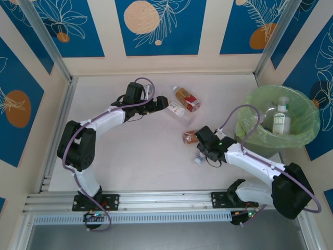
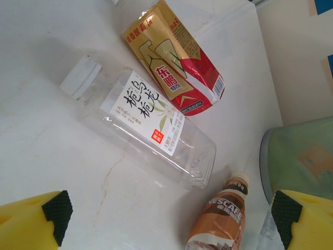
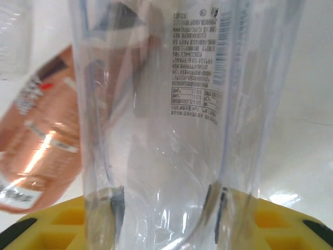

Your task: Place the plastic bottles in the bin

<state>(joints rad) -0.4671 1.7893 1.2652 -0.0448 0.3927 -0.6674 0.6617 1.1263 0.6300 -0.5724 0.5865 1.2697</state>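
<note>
At right, the bin [image 1: 250, 133] holds at least one bottle [image 1: 281, 119]. Four lie on the table [image 1: 130, 156]: the right gripper [image 1: 202, 152] clamps a clear bottle [image 3: 156, 130]; the left gripper [image 2: 171, 216], spread wide, hovers above another.

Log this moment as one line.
left gripper open, aimed at white-label bottle | right gripper around clear bottle, grip unclear | bin holds bottles | red-label bottle, brown bottle on table

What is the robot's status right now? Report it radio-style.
Left end effector open above white-label bottle. Right end effector around clear bottle, closure unclear. Bin holds bottles. Brown bottle crowds the clear one.
</note>
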